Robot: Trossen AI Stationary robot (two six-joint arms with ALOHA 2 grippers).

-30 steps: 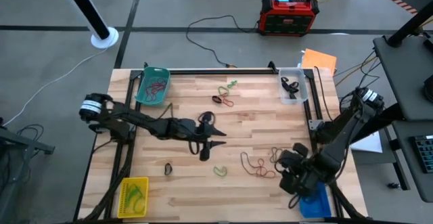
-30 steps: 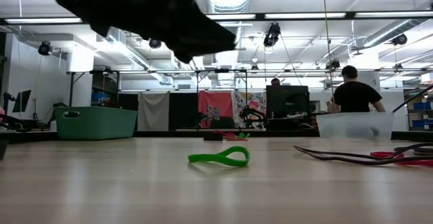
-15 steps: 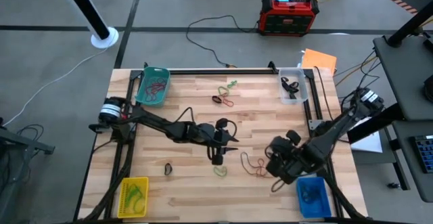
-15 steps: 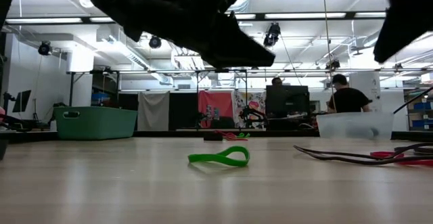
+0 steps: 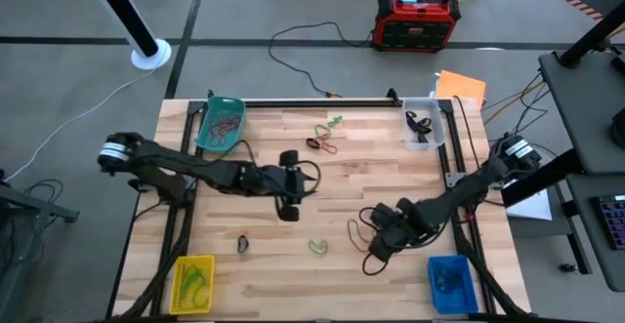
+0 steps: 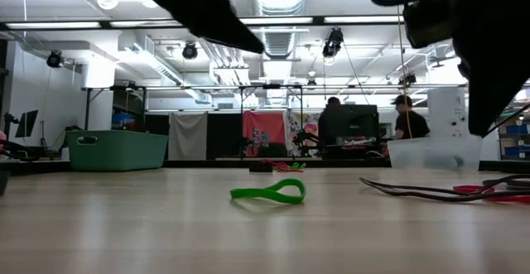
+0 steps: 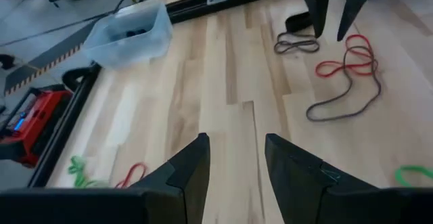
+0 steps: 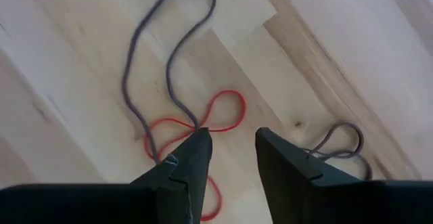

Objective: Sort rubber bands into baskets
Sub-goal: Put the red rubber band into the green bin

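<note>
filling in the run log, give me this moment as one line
left gripper: open, empty, mid-table | right gripper: open, over red band tangled with grey band | green band: loose on table

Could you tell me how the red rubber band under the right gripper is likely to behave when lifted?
The red rubber band lies in loose curls, so it will probably droop limply. It crosses a grey band, which may drag along. Being thin and flat, it could slip from the jaws.
</note>
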